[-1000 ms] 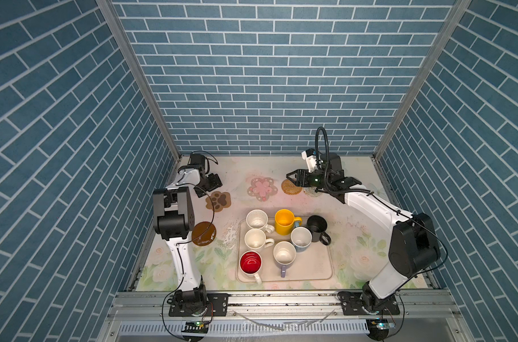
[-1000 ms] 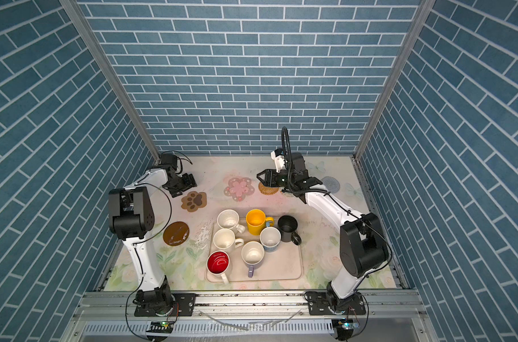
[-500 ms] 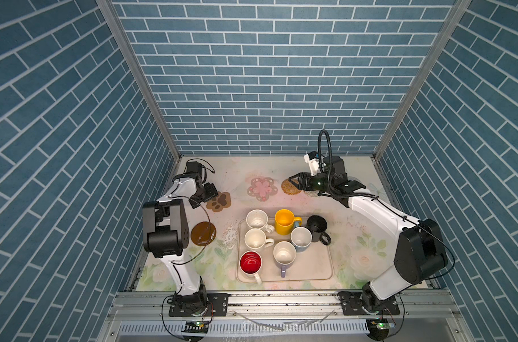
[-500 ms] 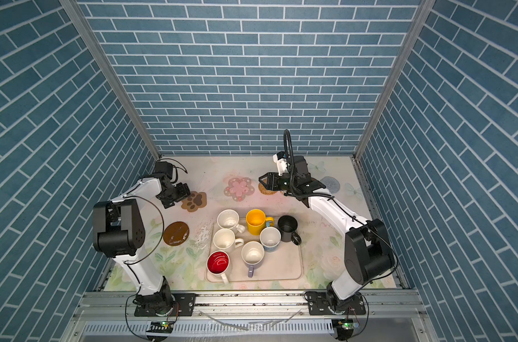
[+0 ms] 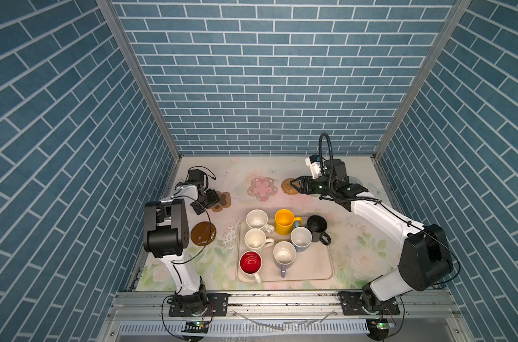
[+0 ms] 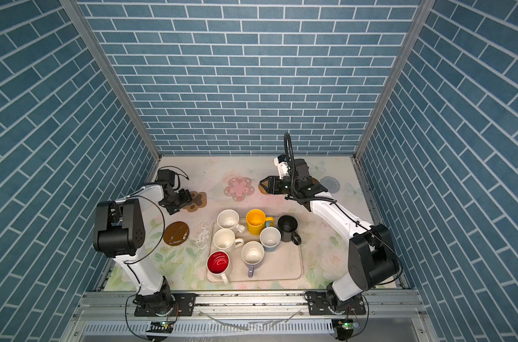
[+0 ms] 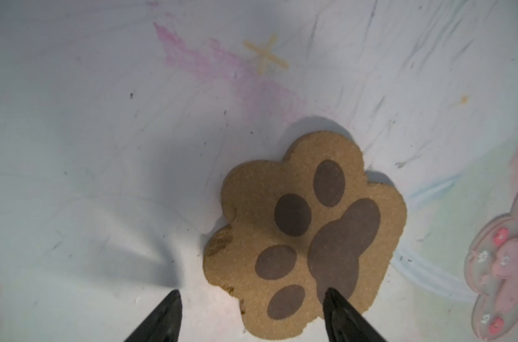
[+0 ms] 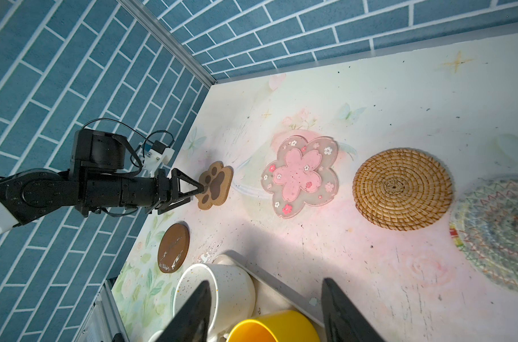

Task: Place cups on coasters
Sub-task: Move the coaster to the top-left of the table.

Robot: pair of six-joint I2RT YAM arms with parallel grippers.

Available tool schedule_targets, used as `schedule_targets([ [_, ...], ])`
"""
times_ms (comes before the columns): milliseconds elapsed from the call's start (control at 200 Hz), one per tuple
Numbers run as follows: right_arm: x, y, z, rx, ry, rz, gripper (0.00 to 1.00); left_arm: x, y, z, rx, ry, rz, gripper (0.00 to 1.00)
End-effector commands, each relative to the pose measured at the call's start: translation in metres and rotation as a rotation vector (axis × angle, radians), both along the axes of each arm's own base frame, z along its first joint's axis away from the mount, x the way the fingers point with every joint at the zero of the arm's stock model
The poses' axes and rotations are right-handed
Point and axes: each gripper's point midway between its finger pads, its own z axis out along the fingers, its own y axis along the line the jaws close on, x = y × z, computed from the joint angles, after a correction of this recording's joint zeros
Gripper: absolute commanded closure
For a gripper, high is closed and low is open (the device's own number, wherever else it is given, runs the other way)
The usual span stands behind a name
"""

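Seven cups crowd the cream tray (image 5: 317, 268): two cream-white (image 5: 257, 219) (image 5: 254, 238), yellow (image 5: 284, 220), black (image 5: 317, 226), light blue (image 5: 301, 237), lavender (image 5: 284, 254), and red-inside (image 5: 250, 263). The coasters lie bare: tan paw (image 5: 223, 200), pink flower (image 5: 262, 189), rattan round (image 5: 287, 187), brown disc (image 5: 203, 234), pale woven round (image 6: 329, 184). My left gripper (image 7: 250, 291) is open and low at the paw coaster (image 7: 305, 237), one fingertip (image 7: 329, 296) over its edge. My right gripper (image 8: 265, 282) hangs open and empty above the tray's far edge, near the rattan coaster (image 8: 401, 188).
The floral table mat (image 5: 367, 260) reaches the blue brick walls on three sides. The left arm's elbow block (image 5: 166, 231) stands tall beside the brown disc. A metal rail (image 5: 281, 299) runs along the front edge.
My left gripper has come forward from the back left down to the paw coaster, its jaws narrowing a little. The right gripper has drifted slightly toward the tray.
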Motion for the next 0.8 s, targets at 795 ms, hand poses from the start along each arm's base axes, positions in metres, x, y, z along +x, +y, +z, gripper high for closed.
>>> schedule_targets([
  [795,-0.019,-0.018,-0.005,-0.071,0.030,-0.036,0.40,0.057,-0.074,-0.027,-0.126,-0.059,0.017,0.32],
])
